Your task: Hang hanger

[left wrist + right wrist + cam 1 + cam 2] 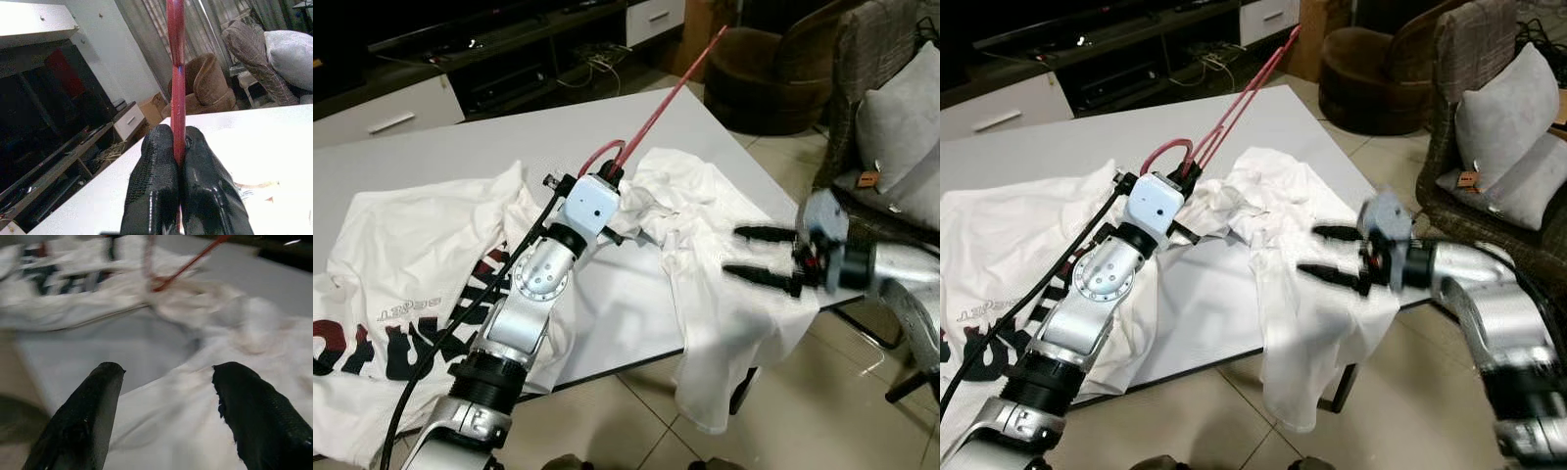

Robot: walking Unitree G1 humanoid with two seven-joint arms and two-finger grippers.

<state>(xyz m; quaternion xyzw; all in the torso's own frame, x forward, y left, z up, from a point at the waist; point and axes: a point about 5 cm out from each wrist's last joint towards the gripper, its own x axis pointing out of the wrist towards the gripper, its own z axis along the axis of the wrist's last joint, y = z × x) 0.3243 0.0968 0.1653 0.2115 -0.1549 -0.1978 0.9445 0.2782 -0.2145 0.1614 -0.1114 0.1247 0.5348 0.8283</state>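
A red hanger (666,98) slants up and away over the white table (460,147), its hook end held low. My left gripper (612,174) is shut on the hanger (177,88) near its hook, above the crumpled collar of a white T-shirt (705,255). That shirt drapes over the table's right front edge. My right gripper (736,253) hovers open just right of the shirt, fingers (88,411) pointing left at the cloth, nothing between them.
A second white shirt with dark red print (391,304) lies on the left of the table. A wicker chair with grey cushions (891,127) stands at right, a brown armchair (764,78) behind, a TV cabinet (431,88) at the back. Tiled floor (803,411) lies below.
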